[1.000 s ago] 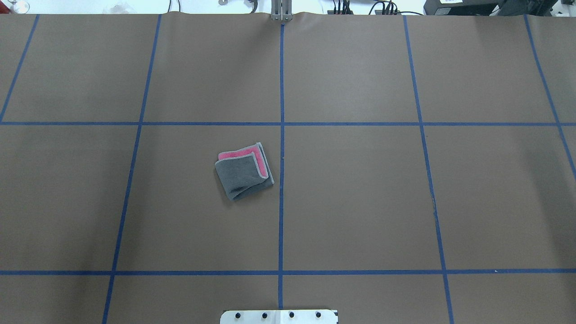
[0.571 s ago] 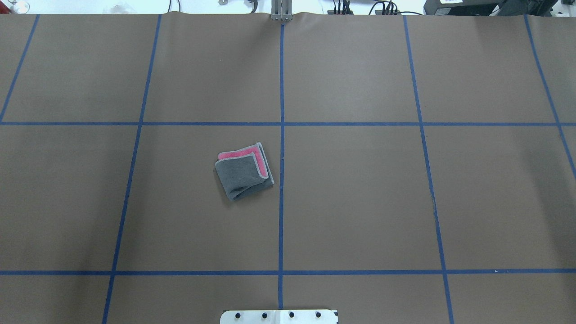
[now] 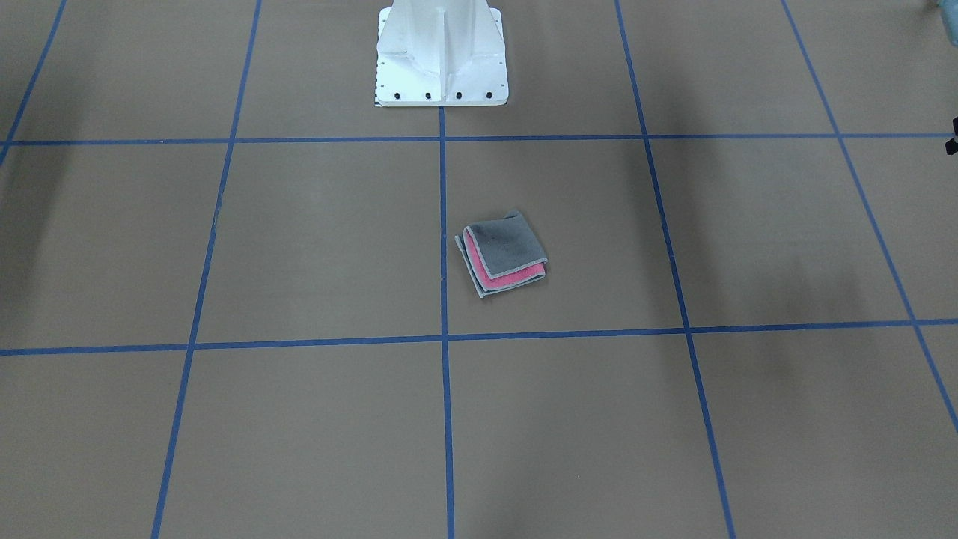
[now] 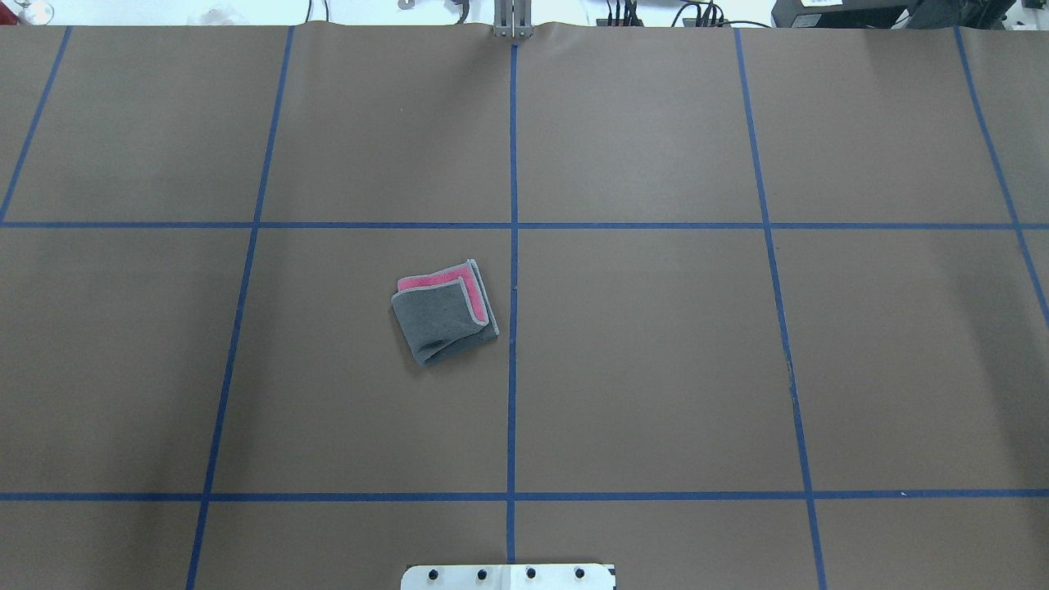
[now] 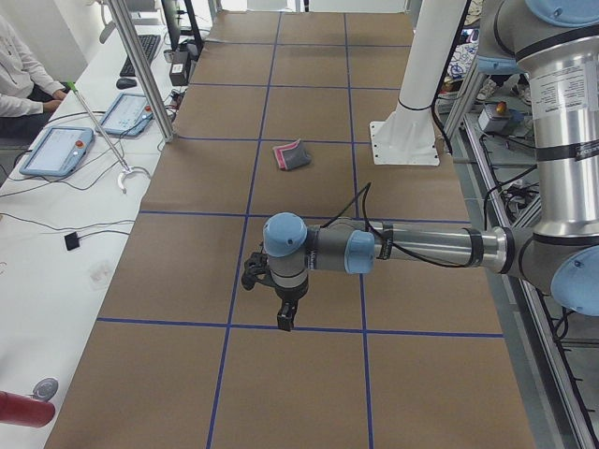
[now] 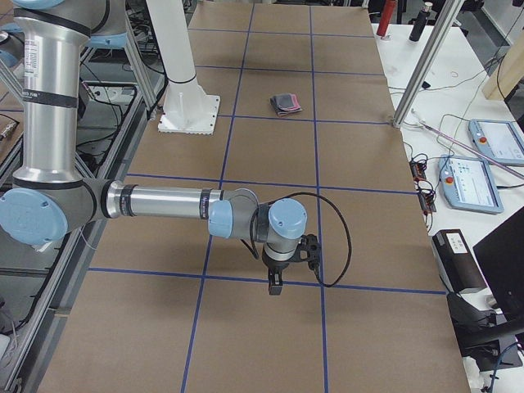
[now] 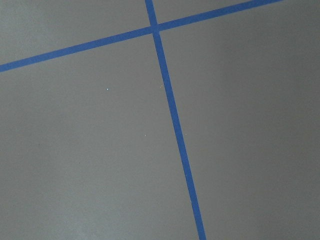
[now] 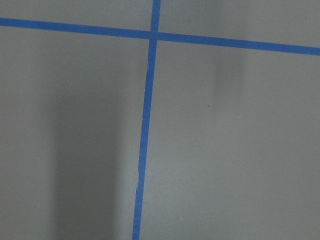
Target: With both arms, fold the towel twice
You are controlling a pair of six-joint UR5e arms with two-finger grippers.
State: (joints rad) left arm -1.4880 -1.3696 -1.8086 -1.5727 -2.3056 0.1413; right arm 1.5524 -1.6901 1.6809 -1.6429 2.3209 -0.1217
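Brown paper table (image 3: pixel 299 239), crossed by blue tape lines (image 3: pixel 442 224): from the front we see the small folded pink-and-grey terry towel (image 3: pixel 503 252) just beside the centre line, well apart from the white pedestal base (image 3: pixel 441 52). Overhead, the table's far edge lies well apart from it. The left-end view adds the black left gripper (image 5: pixel 284 321), hanging far from the towel; the right-end view adds the black right gripper (image 6: pixel 276 285). Whether either claw is open we cannot tell. Wrist views show paper and tape.
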